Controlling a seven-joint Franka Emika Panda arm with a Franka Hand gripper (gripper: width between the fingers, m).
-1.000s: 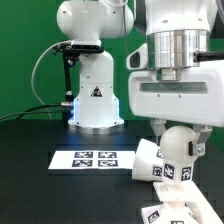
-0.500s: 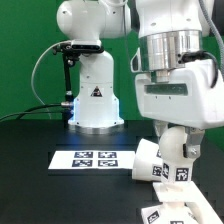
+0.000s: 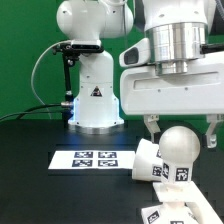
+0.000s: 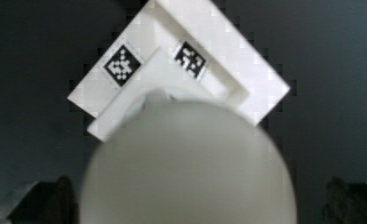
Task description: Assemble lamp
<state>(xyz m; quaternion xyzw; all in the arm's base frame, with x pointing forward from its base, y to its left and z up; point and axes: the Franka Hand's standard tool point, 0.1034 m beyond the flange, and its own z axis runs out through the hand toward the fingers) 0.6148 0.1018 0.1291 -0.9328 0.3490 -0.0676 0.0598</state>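
The white bulb [image 3: 179,148] stands upright with its round head up and its tagged neck down on the flat stepped base [image 3: 163,212] at the exterior view's lower right. My gripper [image 3: 182,128] is open just above it, one finger on each side of the head, touching nothing. The tapered shade [image 3: 144,160] lies on its side just to the left of the bulb. In the wrist view the bulb's head [image 4: 180,160] fills the middle, with the tagged base [image 4: 183,70] beyond it and my dark fingers [image 4: 41,202] far apart at the edges.
The marker board [image 3: 95,158] lies flat on the black table left of the shade. A second white robot body [image 3: 95,95] with a black cable stands behind it, in front of a green backdrop.
My fingers, which were close round the bulb, have opened a little wider and the hand has risen a little. The bulb stays upright on the base.
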